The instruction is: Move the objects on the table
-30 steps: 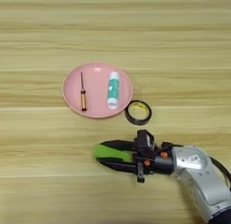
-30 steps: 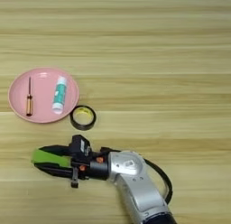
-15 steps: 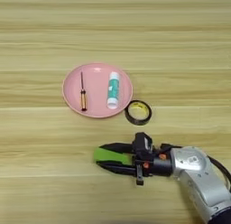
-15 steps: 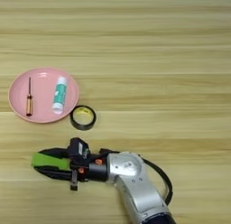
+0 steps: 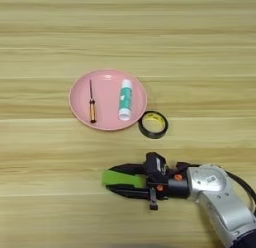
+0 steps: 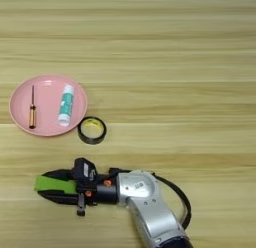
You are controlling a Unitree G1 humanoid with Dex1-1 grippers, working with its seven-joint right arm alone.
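A small flat bright green block [image 5: 121, 179] lies between the two black fingers of my right gripper [image 5: 111, 179], which is shut on it low over the table [image 5: 200, 52], near the front edge. The fingers point left and the silver forearm [image 5: 220, 197] comes in from the bottom right. In the right eye view the same block [image 6: 54, 184] sits in the gripper [image 6: 42, 185] at the lower left. I cannot tell whether the block touches the wood.
A pink plate [image 5: 80, 99] behind the gripper holds a small screwdriver [image 5: 92, 102] and a white and teal tube [image 5: 125, 99]. A black tape roll [image 5: 153, 124] lies just right of the plate, a little beyond the gripper.
The gripper and the green block have drifted slightly toward the near edge of the table. The plate, its contents and the tape roll have not moved.
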